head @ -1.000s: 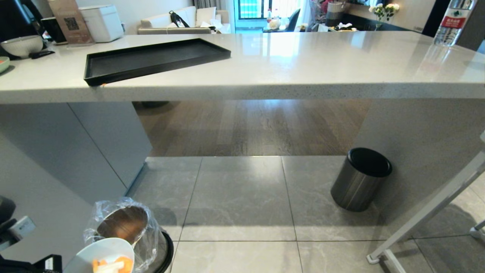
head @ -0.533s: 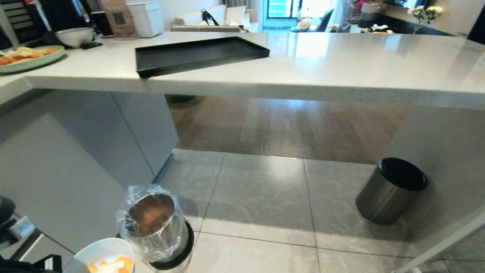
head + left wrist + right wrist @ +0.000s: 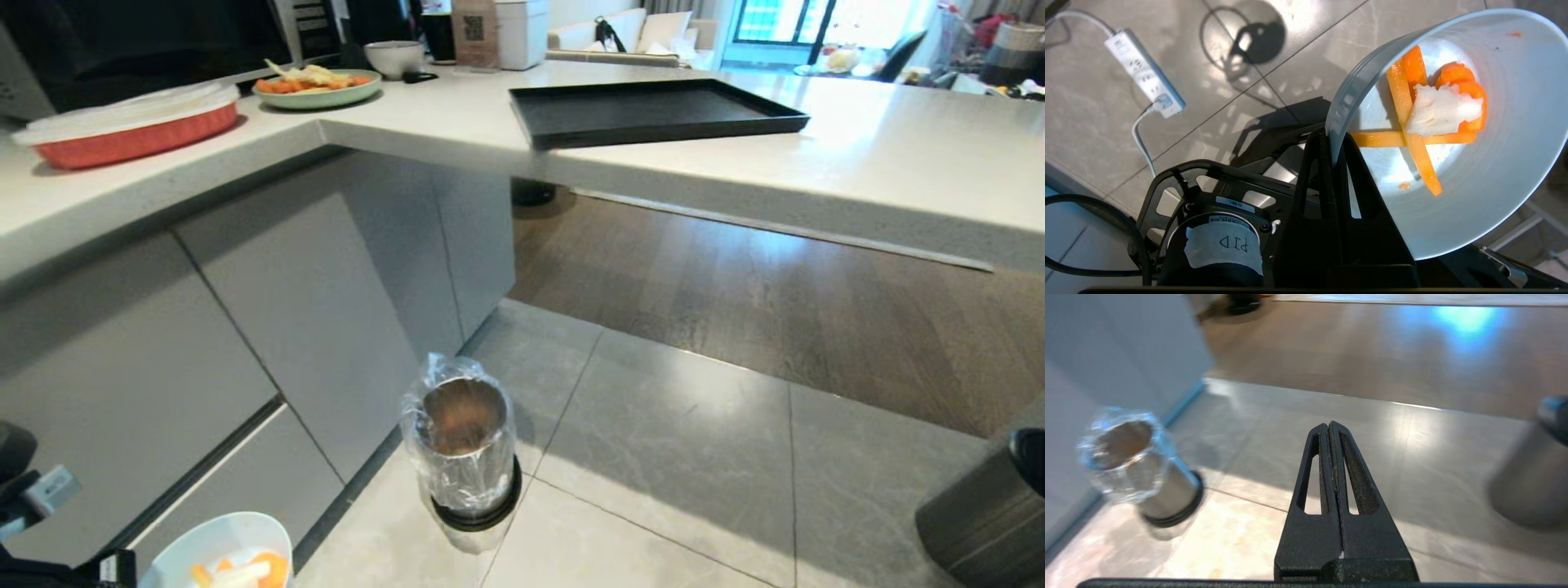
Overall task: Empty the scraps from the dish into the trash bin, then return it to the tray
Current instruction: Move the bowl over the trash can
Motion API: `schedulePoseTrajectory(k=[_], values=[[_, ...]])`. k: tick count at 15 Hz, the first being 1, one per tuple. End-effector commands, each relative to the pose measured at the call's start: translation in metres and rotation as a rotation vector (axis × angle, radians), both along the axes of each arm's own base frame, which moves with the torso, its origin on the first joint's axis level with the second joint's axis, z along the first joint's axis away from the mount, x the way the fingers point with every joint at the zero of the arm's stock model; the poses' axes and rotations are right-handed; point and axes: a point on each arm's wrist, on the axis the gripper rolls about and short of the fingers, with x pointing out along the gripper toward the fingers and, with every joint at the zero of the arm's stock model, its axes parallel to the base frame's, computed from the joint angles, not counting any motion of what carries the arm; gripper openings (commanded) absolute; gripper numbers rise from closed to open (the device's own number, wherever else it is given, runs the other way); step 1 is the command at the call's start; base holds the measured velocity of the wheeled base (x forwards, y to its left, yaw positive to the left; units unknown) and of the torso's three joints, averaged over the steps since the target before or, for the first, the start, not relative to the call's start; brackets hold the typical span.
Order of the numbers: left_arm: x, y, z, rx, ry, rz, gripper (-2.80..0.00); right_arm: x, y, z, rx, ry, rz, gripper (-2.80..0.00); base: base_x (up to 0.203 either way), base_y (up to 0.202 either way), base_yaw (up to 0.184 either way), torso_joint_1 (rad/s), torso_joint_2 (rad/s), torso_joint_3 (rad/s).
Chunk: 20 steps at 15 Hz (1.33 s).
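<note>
- Both fingers of the left gripper (image 3: 1331, 141) clench the rim of the dish (image 3: 1494, 163), scraps (image 3: 1429, 114) inside, near the trash bin (image 3: 464, 445).
- "PID" is taped behind them.
- Right gripper (image 3: 1329, 426) is pressed closed, empty, near the trash bin.
- Tray (image 3: 653, 110) sits on the counter, well beyond the trash bin.

We're in a home kitchen opening onto a living room. A pale stone tabletop (image 3: 669, 155) wraps in an L above flat grey cabinet fronts (image 3: 310, 286). On it, left of the black tray (image 3: 653, 114), sit a green plate of food (image 3: 318, 86), a red lidded dish (image 3: 122, 131) and a white bowl (image 3: 394, 57). Beyond the tray, a cream sofa (image 3: 629, 37) and bright windows (image 3: 784, 20). Below the tabletop, grey floor tiles (image 3: 678, 457) meet wood flooring (image 3: 775, 286), with a bag-lined steel trash bin (image 3: 465, 449) on the tiles.
</note>
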Motion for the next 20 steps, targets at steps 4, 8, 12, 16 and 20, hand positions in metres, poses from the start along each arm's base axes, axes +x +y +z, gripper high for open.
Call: schedulePoseTrajectory(k=[4,8,12,16,20], values=[[0.0006,-0.0026,0.0011,-0.002,-0.004,-0.021,-2.80,0.0000,0.0000,0.0001,0.000,-0.002,0.000,-2.80,-0.001,-0.009,0.136,0.002,0.00,0.003],[0.0007,-0.0031,0.0011,-0.002,-0.004,-0.026,-2.80,0.0000,0.0000,0.0001,0.000,-0.002,0.000,-2.80,0.000,0.000,0.000,0.000,0.00,0.000],[0.0009,-0.0040,0.0014,-0.001,-0.005,-0.033,-2.80,0.0000,0.0000,0.0001,0.000,-0.001,0.000,-2.80,0.000,0.000,0.000,0.000,0.00,0.000],[0.0028,-0.0038,0.0017,0.000,-0.027,-0.034,-2.80,0.0000,0.0000,0.0001,0.000,-0.002,0.000,-2.80,0.000,0.000,0.000,0.000,0.00,0.000],[0.0030,-0.0049,0.0018,0.000,-0.028,-0.043,-2.80,0.0000,0.0000,0.0001,0.000,-0.002,0.000,-2.80,0.000,0.000,0.000,0.000,0.00,0.000]])
